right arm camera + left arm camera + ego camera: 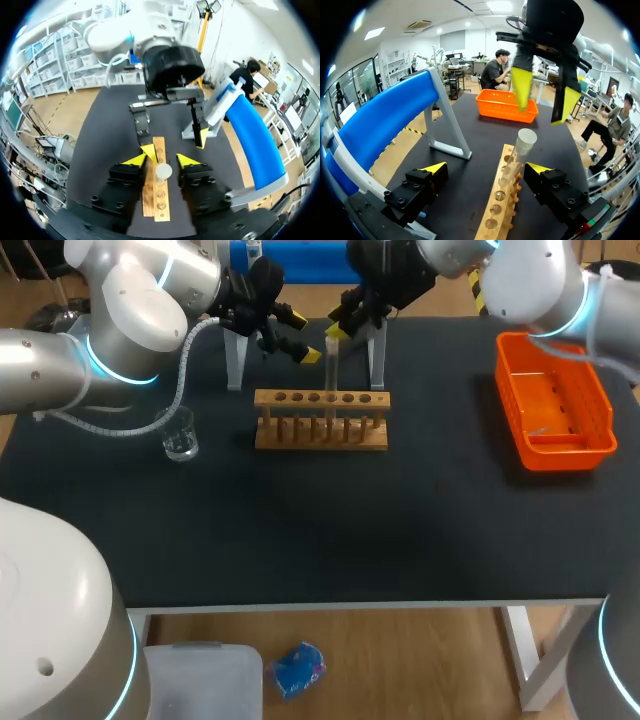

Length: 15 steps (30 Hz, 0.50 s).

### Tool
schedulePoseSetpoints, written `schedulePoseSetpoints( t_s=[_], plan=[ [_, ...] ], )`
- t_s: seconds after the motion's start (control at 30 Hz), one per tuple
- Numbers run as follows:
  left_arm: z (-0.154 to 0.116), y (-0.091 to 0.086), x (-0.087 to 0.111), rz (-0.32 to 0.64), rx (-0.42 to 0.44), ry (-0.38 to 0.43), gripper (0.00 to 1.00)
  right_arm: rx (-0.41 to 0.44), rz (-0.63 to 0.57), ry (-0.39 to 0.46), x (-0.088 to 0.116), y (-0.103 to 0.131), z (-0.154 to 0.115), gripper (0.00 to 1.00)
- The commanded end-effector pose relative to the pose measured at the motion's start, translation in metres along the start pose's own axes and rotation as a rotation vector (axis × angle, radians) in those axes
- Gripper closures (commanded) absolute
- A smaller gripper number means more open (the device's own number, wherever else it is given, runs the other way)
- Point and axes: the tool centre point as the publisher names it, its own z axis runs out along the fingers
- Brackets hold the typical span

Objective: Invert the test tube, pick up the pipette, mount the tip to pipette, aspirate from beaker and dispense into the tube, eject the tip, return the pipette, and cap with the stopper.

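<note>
Beaker: glass, on the table at far left, well apart from the rack.
Left gripper: fingers spread wide, nothing held, hovering just left of the tube; from the left wrist view the tube stands ahead, between the yellow tips.
Rack: wooden, mid-table, row of holes.
Test tube: upright in the rack, top end looks closed, so it may be mouth-down.
Right gripper: yellow tips either side of the tube's top in the right wrist view; contact looks near, but I cannot tell whether both touch.
Judgement: for inverting, grip square on the upper tube, lift straight up clear of the hole before turning.
Orange basket: far right.
</note>
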Motion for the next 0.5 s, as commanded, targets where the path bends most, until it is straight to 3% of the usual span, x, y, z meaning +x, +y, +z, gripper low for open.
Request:
schedulePoseSetpoints(
  t_s=[0.03,0.27,0.5],
  plan=[
    [-0.0004,-0.0009,-0.0013,-0.001,-0.006,0.005,0.0,-0.149,-0.005,0.022,0.0053,-0.0069,0.0006,1.0],
    [-0.0004,-0.0009,-0.0013,-0.001,-0.006,0.005,0.0,-0.316,-0.012,0.058,0.0072,-0.0025,0.0035,1.0],
    [-0.0004,-0.0009,-0.0013,-0.001,-0.006,0.005,0.0,-0.399,-0.005,0.081,0.0063,-0.0016,0.0021,1.0]
  ],
)
